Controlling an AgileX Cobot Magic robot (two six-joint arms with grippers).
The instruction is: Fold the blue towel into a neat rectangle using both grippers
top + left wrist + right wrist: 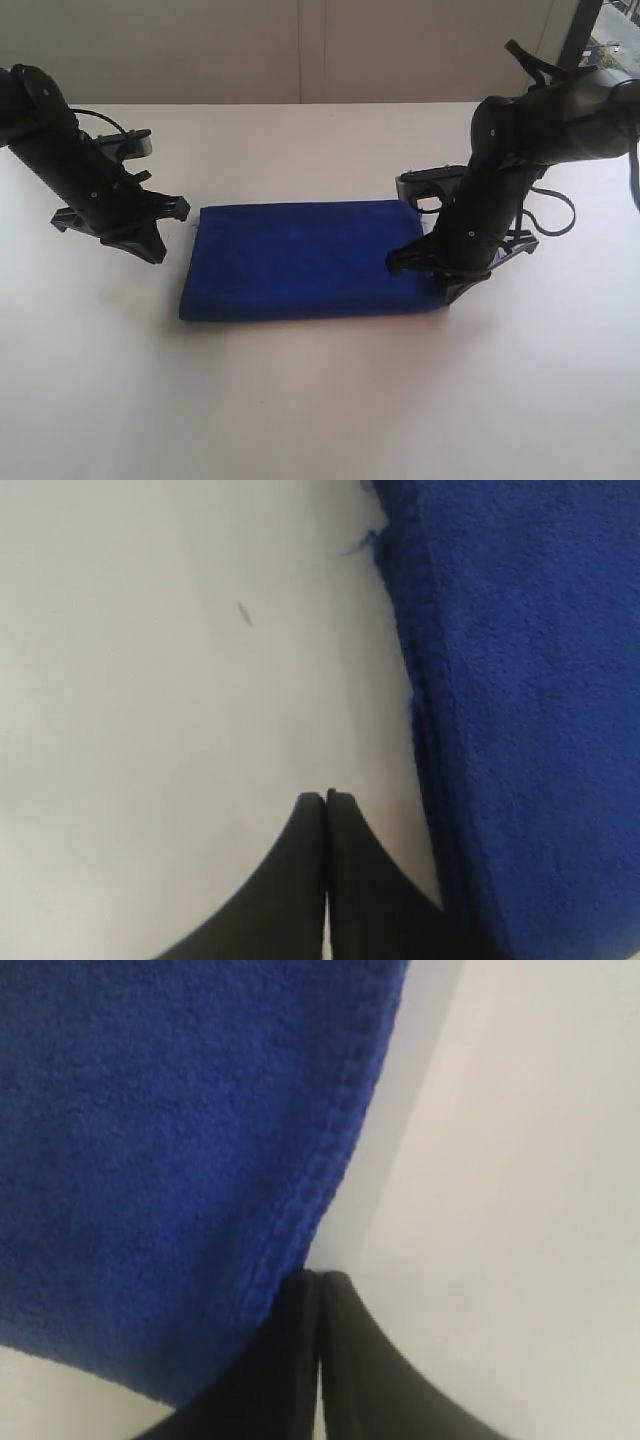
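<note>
The blue towel [305, 260] lies flat on the white table as a folded rectangle with stacked layers along its sides. My left gripper [152, 252] hovers just off the towel's left edge. In the left wrist view it [326, 798] is shut and empty over bare table, with the towel's layered hem [520, 680] beside it. My right gripper [447, 293] is at the towel's near right corner. In the right wrist view it [320, 1278] is shut, its tips right next to the towel's hem [170, 1130], with no cloth seen between them. No white tag shows.
The white table [320, 400] spreads wide around the towel, with a pale wall behind it. Black cables [560, 215] trail from the right arm at the right side. A loose blue thread [362, 545] sticks out at one towel corner.
</note>
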